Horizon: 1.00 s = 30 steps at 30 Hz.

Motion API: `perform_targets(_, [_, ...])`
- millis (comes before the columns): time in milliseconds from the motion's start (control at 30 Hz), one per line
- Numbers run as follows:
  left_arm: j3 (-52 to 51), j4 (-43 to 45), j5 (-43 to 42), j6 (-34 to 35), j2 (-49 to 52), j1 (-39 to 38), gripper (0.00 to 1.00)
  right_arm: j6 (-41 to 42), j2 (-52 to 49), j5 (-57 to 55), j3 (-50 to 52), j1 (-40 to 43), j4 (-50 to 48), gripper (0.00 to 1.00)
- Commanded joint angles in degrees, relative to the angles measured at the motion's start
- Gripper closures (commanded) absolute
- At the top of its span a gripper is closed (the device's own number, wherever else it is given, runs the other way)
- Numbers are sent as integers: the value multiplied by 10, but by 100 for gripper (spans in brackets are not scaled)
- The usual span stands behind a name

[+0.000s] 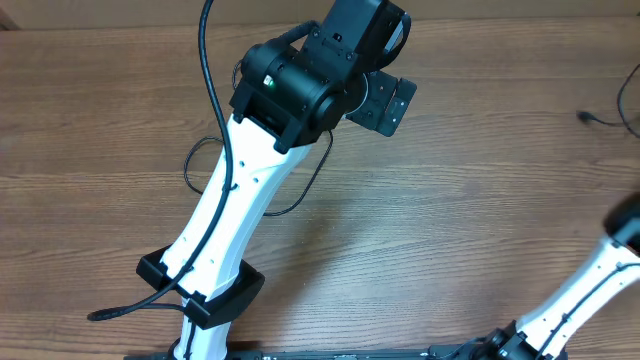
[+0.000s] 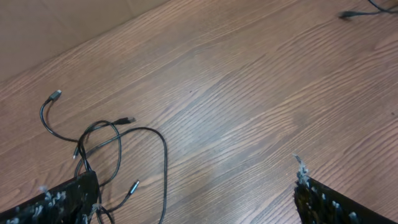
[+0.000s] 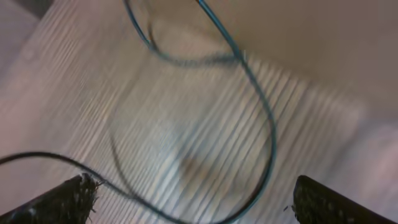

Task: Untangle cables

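A loose tangle of thin black cables (image 2: pixel 93 149) lies on the wooden table at the left of the left wrist view, with small plug tips (image 2: pixel 56 94) sticking out. My left gripper (image 2: pixel 196 196) hangs open above bare wood just right of the tangle, its left finger (image 2: pixel 74 199) over some strands. From overhead the left gripper (image 1: pixel 385 100) is at the top centre, and cable loops (image 1: pixel 310 180) show beside its arm. Another cable (image 1: pixel 600 118) lies at the far right. My right gripper (image 3: pixel 193 199) is open over a blurred cable loop (image 3: pixel 267 137).
A thick black cord (image 1: pixel 210 70) runs up along the white left arm (image 1: pixel 225 210). The right arm (image 1: pixel 600 280) enters at the lower right corner. A plain tan surface (image 2: pixel 62 25) borders the table's far edge.
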<state>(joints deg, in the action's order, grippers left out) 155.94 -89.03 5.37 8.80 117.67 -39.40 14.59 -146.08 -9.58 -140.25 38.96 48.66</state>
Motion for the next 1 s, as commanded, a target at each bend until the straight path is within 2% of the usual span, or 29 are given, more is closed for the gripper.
perform_targets(0, [-2,2,-5,0,0,-1,0,-60,31,-166,-7,-40,6,0])
perform_targets(67, [-2,-1,-5,-1,0,-1,0,-62,31,-86,-7,-49,12,0])
perform_targets(133, [-2,-3,-5,-12,0,-1,0,-61,31,-69,-7,-55,3,0])
perform_targets(400, [-2,7,-3,-12,0,0,0,-61,32,-196,-9,-55,-64,3])
perform_targets(433, [-2,10,-3,-12,0,0,0,-61,32,-206,-9,-55,-64,24])
perform_targets(467, [-2,11,-3,-12,0,0,0,-61,31,-210,-9,-51,-61,91])
perform_targets(500, [-2,12,-3,-12,0,0,0,-52,29,-210,-8,-46,-61,96])
perform_targets(633, [-2,12,-3,-12,1,0,0,-35,9,-206,-7,-23,-73,96])
perform_targets(733, [-2,20,0,-12,1,0,0,-59,-16,-162,-7,-10,-85,96])
perform_targets(967, [-2,39,-1,-13,1,0,0,-67,-83,-173,-7,-3,-92,96])
